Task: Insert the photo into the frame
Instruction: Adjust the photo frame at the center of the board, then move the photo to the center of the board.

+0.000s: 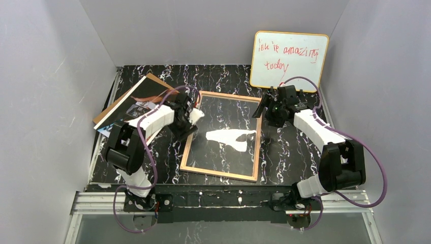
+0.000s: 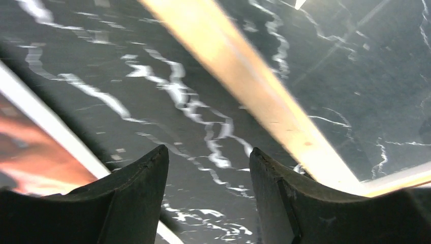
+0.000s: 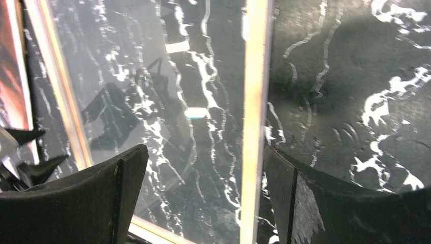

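From above, the frame [image 1: 218, 173] is lying flat in the middle of the table [image 1: 289, 147], wood side up, with glare washing across its pane. The photo [image 1: 145, 99] is sitting tilted at the rear left corner, just beyond the left fingers and well apart from the right ones. A whiteboard [image 1: 289, 56] is standing at the rear right.

That view is not showing the fingertips clearly, but the wrist cameras are. The left gripper [image 2: 208, 151] is hovering with its fingers spread, and only bare marble is showing between them. The frame's wooden bar is running diagonally just outside the right finger, while the photo's white border and orange tones are showing outside the left finger.

The right gripper [image 3: 206, 151] is hanging with its fingers spread wide, gripping nothing. The frame's right bar is passing between them, nearer the right finger, and the pane is lying under the left finger.
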